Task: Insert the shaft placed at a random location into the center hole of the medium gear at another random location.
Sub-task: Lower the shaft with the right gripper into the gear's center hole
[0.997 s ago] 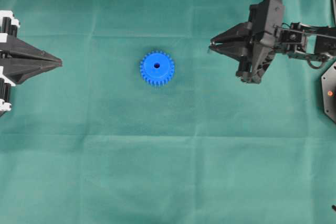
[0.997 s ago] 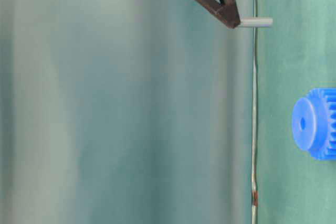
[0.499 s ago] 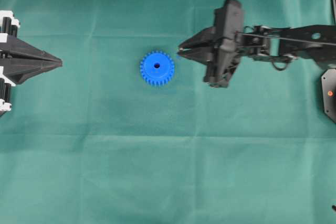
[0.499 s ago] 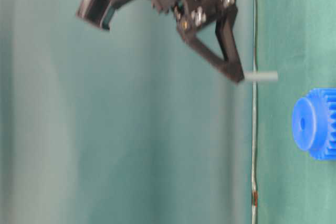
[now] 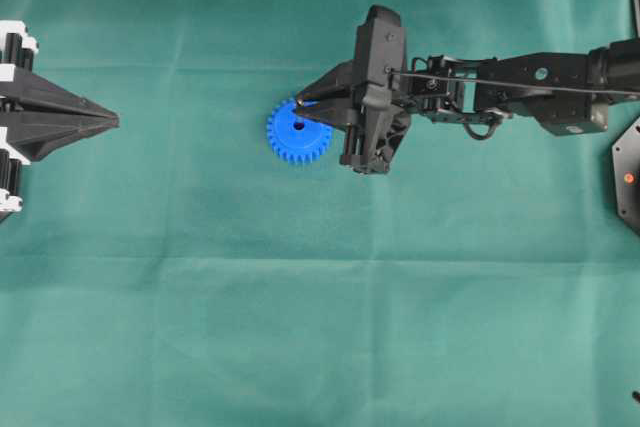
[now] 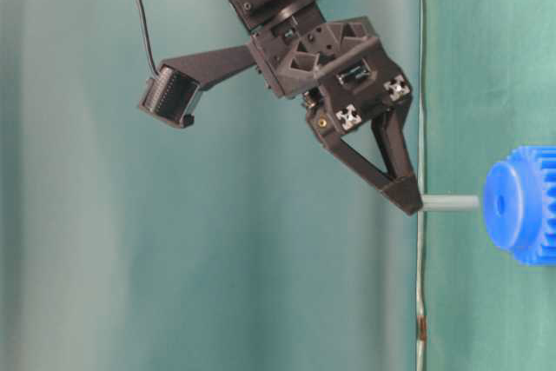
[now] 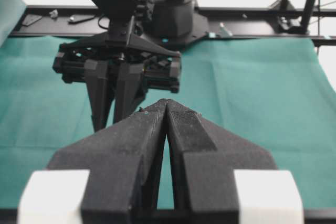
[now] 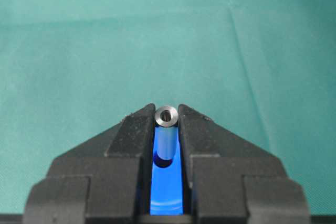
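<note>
**A:** Right gripper (image 6: 408, 202) out over the middle of the green cloth (image 5: 320, 327), matte black wedge-shaped fingers (image 8: 131, 140) pinched narrow on the shaft (image 6: 450, 202). It's a smooth silvery-grey cylinder, gripped by one end, with a small dark recess in the end that faces the wrist camera.

**B:** And the medium gear (image 5: 299, 131)? Bright blue plastic, fine teeth all round the rim, lying flat on the cloth with a raised round hub on top.

**A:** The shaft's free end points straight at that hub. From table level it's just short of the blue face, right in line with the center hole (image 6: 500, 204). Touching or a sliver apart, I can't tell.

**B:** From overhead the fingertips cover part of the gear and the shaft is hidden beneath them. In the table-level view the picture's edge cuts the gear.

**A:** Left gripper (image 5: 112, 122) sits at the far left edge, well away. Its textured black fingers are pressed together, nothing between them, and they block the gear from its own camera.
</note>
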Motion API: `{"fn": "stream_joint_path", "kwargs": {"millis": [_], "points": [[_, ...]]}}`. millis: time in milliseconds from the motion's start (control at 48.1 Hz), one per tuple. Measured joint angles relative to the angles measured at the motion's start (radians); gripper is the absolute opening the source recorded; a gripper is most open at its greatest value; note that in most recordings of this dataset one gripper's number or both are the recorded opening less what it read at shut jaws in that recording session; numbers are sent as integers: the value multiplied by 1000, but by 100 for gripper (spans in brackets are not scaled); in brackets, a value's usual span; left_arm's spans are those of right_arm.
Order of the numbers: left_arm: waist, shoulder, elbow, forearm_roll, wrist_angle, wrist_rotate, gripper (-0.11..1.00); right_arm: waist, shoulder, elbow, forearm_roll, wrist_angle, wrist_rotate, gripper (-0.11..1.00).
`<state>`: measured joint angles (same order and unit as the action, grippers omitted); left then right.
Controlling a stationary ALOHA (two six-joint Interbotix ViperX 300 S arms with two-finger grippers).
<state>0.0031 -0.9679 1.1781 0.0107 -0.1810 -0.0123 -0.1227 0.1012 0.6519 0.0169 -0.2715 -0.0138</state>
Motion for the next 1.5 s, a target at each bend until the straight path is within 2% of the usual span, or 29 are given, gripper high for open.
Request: {"fn": "stream_joint_path", "kwargs": {"millis": [436,1496], "points": [[0,2,0,0,2,0,0,0,6,0,-2,0,0,14],[0,0,0,0,2,-2,0,2,141,-5,12,-64,2,14]]}}
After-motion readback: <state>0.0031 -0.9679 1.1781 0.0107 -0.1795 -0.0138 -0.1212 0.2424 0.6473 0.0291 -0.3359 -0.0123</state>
